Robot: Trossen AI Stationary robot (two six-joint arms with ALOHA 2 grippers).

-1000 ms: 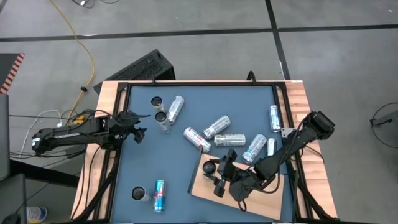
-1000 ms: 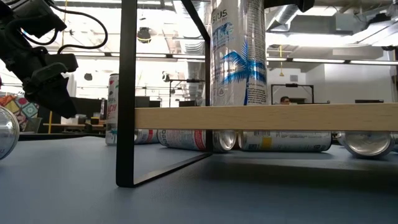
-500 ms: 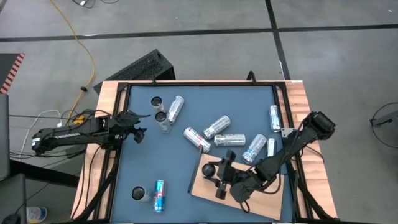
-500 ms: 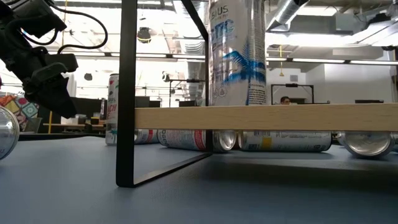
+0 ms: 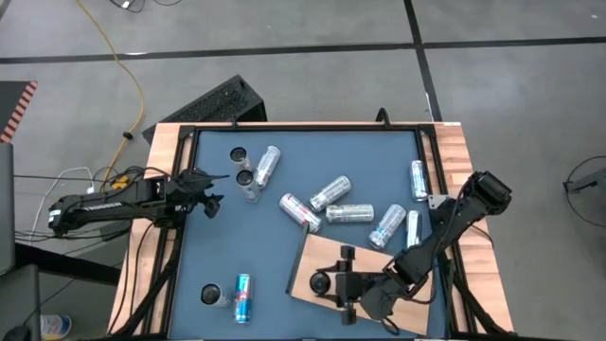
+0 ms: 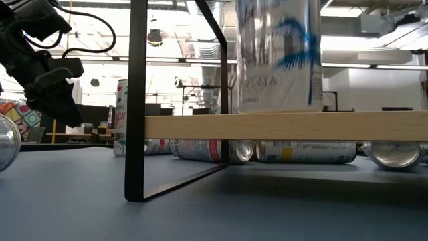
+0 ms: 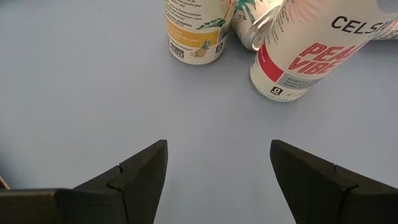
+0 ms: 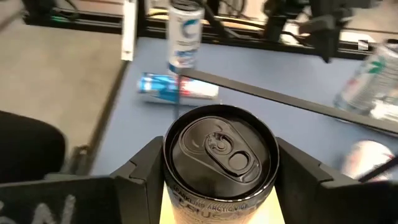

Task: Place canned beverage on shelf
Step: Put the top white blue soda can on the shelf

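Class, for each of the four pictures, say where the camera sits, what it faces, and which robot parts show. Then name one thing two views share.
High: above the table, looking straight down; both arms, the shelf, scattered cans.
Low: at tabletop height, looking level under the shelf; the left gripper at the side.
Left wrist: on the left arm, facing bare tabletop and two standing cans; its open left gripper.
Right wrist: on the right arm, looking down on the can between its fingers.
Shared: that can, standing on the shelf, also shows in the high and low views.

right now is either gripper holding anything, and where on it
The right gripper grips an upright black-topped can by its sides near the top, over the shelf. The left gripper is open, empty.
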